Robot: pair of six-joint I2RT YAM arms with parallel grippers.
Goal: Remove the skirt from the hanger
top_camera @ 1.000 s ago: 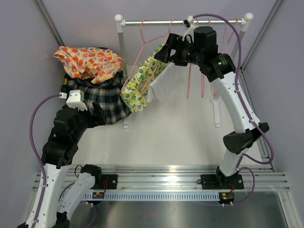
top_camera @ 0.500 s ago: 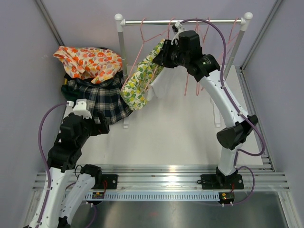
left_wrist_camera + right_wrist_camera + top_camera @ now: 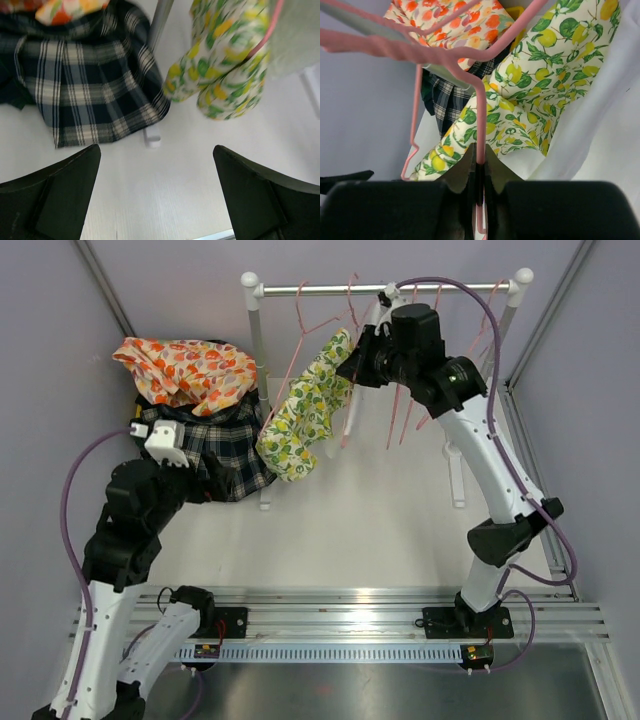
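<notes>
The skirt, white with a lemon-and-leaf print, hangs in a bunched fold from a pink wire hanger on the rail. My right gripper is up beside the skirt's top. In the right wrist view the right gripper is shut on the vertical wire of the hanger, with the skirt just behind it. My left gripper stands wide open over bare table, holding nothing. The skirt's lower end shows ahead of it. From above, the left gripper sits by the plaid cloth.
A dark plaid garment and an orange-print garment lie heaped at the back left. The metal rail carries several more bare pink hangers. The rack's white foot and post stand on the table.
My right gripper has closed onto the hanger wire. The skirt and hanger have swung and hang more upright. My left arm shifted slightly, still open.
</notes>
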